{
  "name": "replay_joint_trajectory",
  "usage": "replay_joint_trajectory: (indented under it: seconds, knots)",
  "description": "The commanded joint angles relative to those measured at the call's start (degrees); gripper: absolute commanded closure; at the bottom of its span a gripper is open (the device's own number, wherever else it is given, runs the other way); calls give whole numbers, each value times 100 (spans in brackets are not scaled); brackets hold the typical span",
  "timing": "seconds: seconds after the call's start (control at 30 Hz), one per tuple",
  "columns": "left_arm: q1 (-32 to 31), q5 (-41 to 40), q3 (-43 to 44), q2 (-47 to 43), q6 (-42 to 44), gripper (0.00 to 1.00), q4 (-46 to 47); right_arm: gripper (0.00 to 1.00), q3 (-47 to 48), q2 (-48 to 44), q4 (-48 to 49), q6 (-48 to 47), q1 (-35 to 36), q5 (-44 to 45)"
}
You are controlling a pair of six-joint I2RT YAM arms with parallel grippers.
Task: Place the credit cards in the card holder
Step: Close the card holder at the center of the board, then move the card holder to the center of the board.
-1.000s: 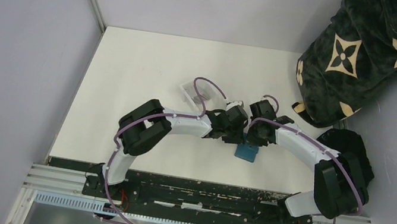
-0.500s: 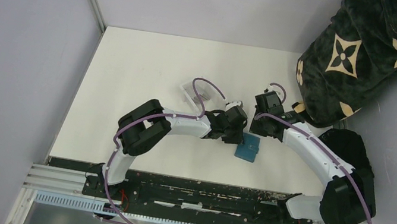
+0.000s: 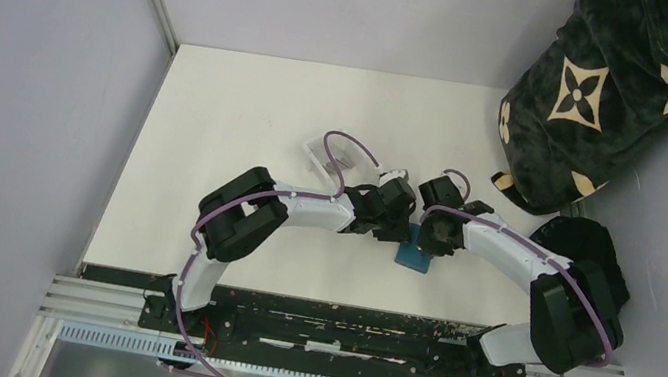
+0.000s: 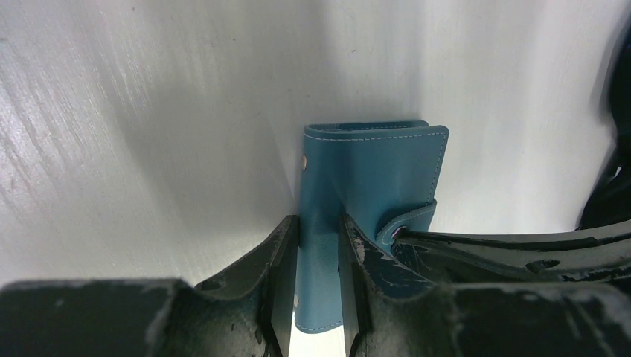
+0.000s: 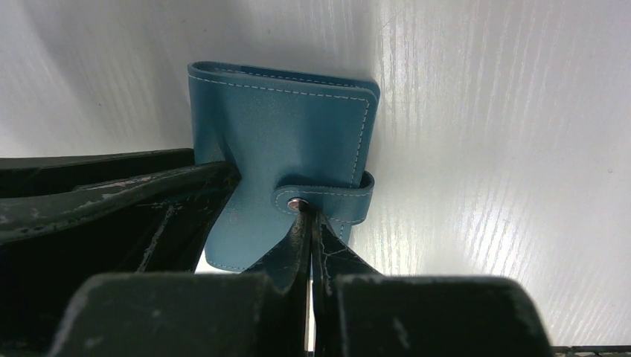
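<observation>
The closed teal card holder lies toward four o'clock on the white table. The left gripper pinches its edge. The right gripper, fingers pressed together, touches the snap tab.

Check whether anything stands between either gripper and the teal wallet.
Nothing visible does. The left gripper clamps one flap of the teal wallet between its jaws, and the right gripper, jaws closed, sits right at the snap tab.
</observation>
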Motion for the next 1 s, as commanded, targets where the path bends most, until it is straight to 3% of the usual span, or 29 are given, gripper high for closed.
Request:
replay_joint_trajectory:
  seconds: [0.0,0.47,0.97]
  knots:
    - [-42,-132,-360,637,-26,67,-862,99,-64,217,419,68,29,-26]
    - [-41,-178,-305,607,-22,67,-923,99,1072,-483,-564,-223,30,311]
    - [-36,-132,-441,625,-76,67,-814,99,34,517,353,30,34,24]
